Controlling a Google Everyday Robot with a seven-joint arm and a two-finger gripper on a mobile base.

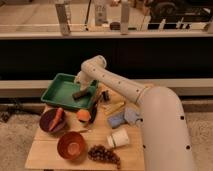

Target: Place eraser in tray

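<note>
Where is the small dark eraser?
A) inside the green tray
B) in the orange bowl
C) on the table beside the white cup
A: the eraser is inside the green tray, near its right rim, with the gripper right above it.

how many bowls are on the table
2. A dark brown bowl holding a carrot sits at the table's left edge; an orange bowl sits nearer the front, beside the grapes. The pincer is over the green tray; the arm may hide something behind it.

A small wooden table (42, 153) stands on speckled carpet (14, 145) before a dark low wall (40, 57) topped by a pale ledge (40, 35).
</note>
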